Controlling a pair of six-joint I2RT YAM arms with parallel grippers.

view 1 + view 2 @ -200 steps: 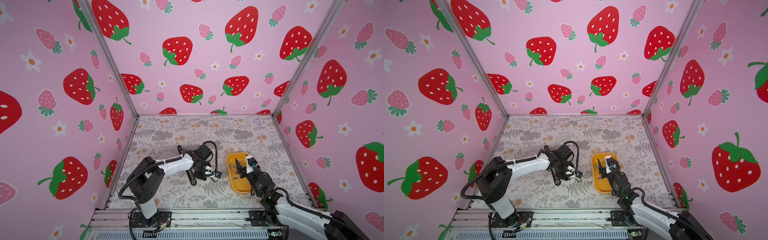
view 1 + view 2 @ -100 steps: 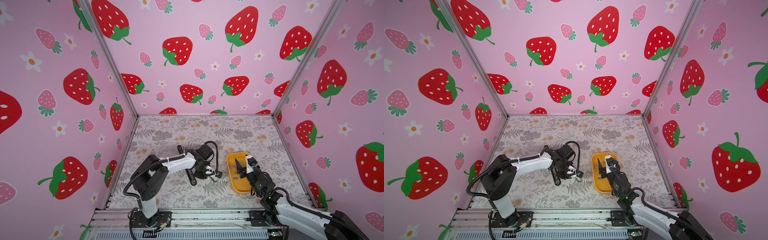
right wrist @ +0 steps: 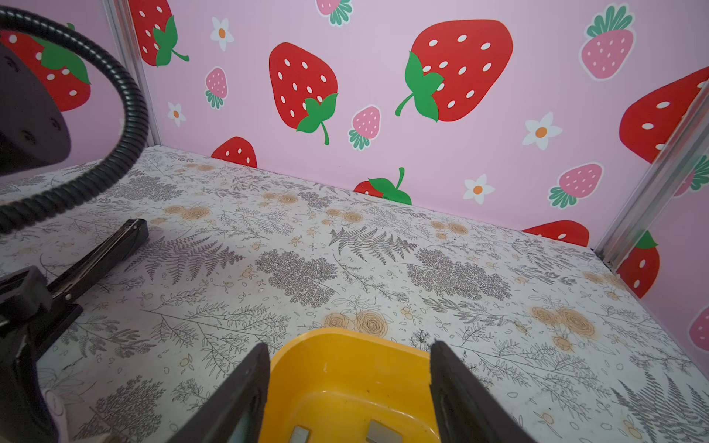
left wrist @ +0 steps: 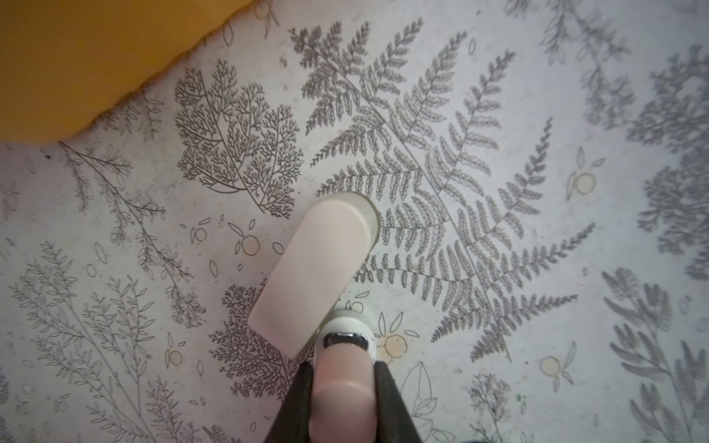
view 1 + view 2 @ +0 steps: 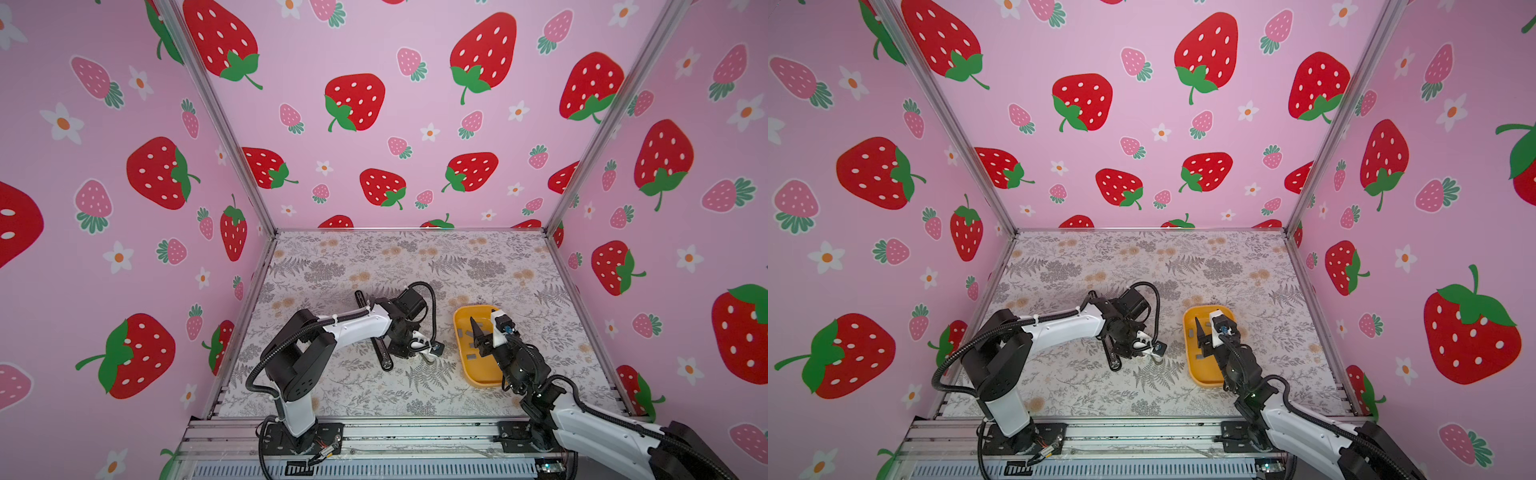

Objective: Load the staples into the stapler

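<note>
Risks twisting the pink stapler (image 4: pixel 318 268) out of left jaws clamped only on its end, lower centre; right jaws wide, empty.

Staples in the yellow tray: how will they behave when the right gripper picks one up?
The staples are thin flat metal strips lying flush on the yellow tray floor: probably stiff and light, but hard to get under. On smooth plastic they may slide from the open right gripper.

One black stapler (image 5: pixel 384 359), one pink stapler (image 4: pixel 318 268), one yellow tray (image 5: pixel 482 379) holding at least two staples (image 3: pixel 300 434) (too small to count in the top views), one left arm (image 5: pixel 353 328), one right arm (image 5: pixel 590 419).
</note>
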